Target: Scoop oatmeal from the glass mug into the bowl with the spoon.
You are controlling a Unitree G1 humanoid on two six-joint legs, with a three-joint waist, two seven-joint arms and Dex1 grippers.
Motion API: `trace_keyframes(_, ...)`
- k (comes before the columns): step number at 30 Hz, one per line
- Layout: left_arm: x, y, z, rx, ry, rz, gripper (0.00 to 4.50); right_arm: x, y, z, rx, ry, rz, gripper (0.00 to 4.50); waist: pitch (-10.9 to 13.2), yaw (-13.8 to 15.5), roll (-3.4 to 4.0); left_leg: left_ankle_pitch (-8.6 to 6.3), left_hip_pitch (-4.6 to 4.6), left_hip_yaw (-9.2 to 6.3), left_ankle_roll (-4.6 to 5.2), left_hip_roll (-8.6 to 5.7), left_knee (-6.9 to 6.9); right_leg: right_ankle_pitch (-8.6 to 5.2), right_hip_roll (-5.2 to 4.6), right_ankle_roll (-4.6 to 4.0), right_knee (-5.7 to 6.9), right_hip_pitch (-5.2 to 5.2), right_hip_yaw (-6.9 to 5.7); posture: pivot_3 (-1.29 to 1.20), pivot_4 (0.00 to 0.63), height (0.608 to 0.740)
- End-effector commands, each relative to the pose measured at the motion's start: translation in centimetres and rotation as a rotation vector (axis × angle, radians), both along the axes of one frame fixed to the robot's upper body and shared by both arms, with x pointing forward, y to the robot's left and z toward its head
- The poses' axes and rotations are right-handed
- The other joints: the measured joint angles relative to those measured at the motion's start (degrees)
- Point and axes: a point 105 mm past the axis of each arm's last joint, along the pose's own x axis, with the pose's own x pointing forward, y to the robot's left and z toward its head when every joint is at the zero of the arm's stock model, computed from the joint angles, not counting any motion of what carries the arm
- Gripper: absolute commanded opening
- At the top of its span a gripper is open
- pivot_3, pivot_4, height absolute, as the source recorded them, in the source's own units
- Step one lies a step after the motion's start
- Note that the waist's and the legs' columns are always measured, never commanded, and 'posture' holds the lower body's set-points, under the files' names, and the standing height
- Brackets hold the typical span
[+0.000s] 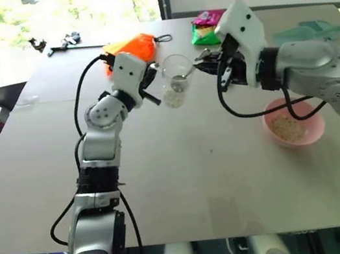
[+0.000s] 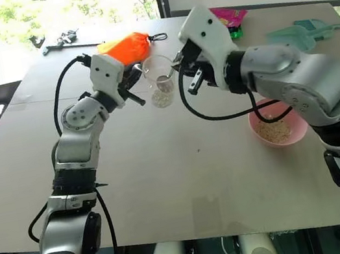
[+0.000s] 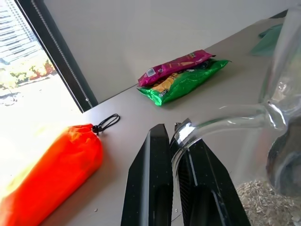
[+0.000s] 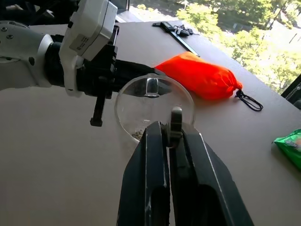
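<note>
Far left at the table's back edge lies a dark tool (image 1: 63,46), then a bright orange fabric pouch with a black cord loop (image 1: 131,47) just behind the left gripper (image 1: 152,89). Its two black fingers (image 3: 155,179) are pinched on the handle of the small clear glass mug (image 1: 175,81), held lifted off the pale tabletop (image 1: 192,176) and tilted; pale beige oatmeal flakes (image 1: 174,98) sit in its bottom. The slim silver metal spoon (image 1: 189,78) reaches into the mug's mouth from the right, bowl end inside the glass, handle clamped between the right gripper's (image 1: 209,62) pressed-together fingers (image 4: 150,179). Whether the spoon bowl touches the flakes can't be told. Behind the right gripper, a green snack packet with a magenta one (image 1: 207,25) on it lies flat on the table. Further right, a round shallow pink bowl (image 1: 293,121) rests on the table with a small heap of oatmeal inside, well apart from the mug. At the back right, a teal plastic dustpan (image 1: 310,30).
</note>
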Motion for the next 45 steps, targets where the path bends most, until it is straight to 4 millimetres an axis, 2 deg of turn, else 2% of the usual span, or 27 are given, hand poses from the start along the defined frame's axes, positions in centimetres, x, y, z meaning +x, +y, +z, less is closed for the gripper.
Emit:
trace_keyframes(1, -0.4, -1.0, 2.6, 0.046, -0.141, -0.016, 0.09, 0.7, 0.4, 0.3, -0.107, -0.116, -0.004, 0.00, 0.0, 0.0, 0.00, 0.00, 0.01, 0.00, 0.00, 0.00, 0.00, 0.00, 0.01, 0.00, 0.01, 0.00, 0.00, 0.00, 0.150, 0.740)
trace_keyframes(7, -0.2, -1.3, 2.8, 0.080, -0.183, -0.006, 0.09, 1.1, 1.4, -0.8, -0.162, -0.110, 0.049, 0.00, 0.0, 0.0, 0.00, 0.00, 0.00, 0.02, 0.00, 0.00, 0.02, 0.00, 0.01, 0.00, 0.01, 0.00, 0.00, 0.00, 0.150, 0.740)
trace_keyframes(13, 0.0, -1.2, 2.6, 0.082, -0.187, -0.001, 0.09, 0.5, 2.2, -0.1, -0.032, 0.019, 0.103, 0.00, 0.0, 0.0, 0.00, 0.00, 0.00, 0.02, -0.01, 0.00, 0.03, 0.00, 0.01, 0.00, 0.03, 0.00, -0.02, 0.00, 0.150, 0.740)
trace_keyframes(19, 0.2, -1.0, 2.2, 0.084, -0.181, 0.004, 0.09, 0.4, 2.0, 1.3, 0.115, 0.145, 0.105, 0.00, 0.0, 0.2, 0.00, 0.01, 0.00, 0.01, -0.01, 0.00, 0.05, 0.00, 0.00, 0.00, 0.04, 0.02, -0.05, 0.00, 0.150, 0.740)
trace_keyframes(28, 0.6, -0.6, 1.4, 0.074, -0.157, 0.016, 0.09, 0.9, 0.4, 3.0, 0.254, 0.239, 0.046, 0.00, 0.0, 0.1, 0.00, 0.00, 0.00, 0.02, -0.01, 0.00, 0.05, 0.00, 0.00, 0.00, 0.07, 0.01, -0.05, 0.00, 0.150, 0.740)
trace_keyframes(39, 0.5, -0.7, 1.3, 0.062, -0.147, 0.010, 0.09, 1.4, -0.2, 3.0, 0.280, 0.249, -0.009, 0.00, 0.0, -0.1, 0.00, 0.01, 0.00, 0.01, -0.01, 0.00, 0.05, 0.00, 0.00, 0.00, 0.10, 0.00, -0.04, 0.00, 0.150, 0.740)
trace_keyframes(45, 0.5, -0.7, 1.2, 0.058, -0.143, 0.013, 0.09, 1.0, 0.3, 2.9, 0.312, 0.303, 0.030, 0.00, 0.0, -0.3, 0.01, 0.01, 0.01, 0.00, -0.01, 0.00, 0.05, 0.00, 0.00, 0.00, 0.11, 0.00, -0.04, 0.00, 0.150, 0.740)
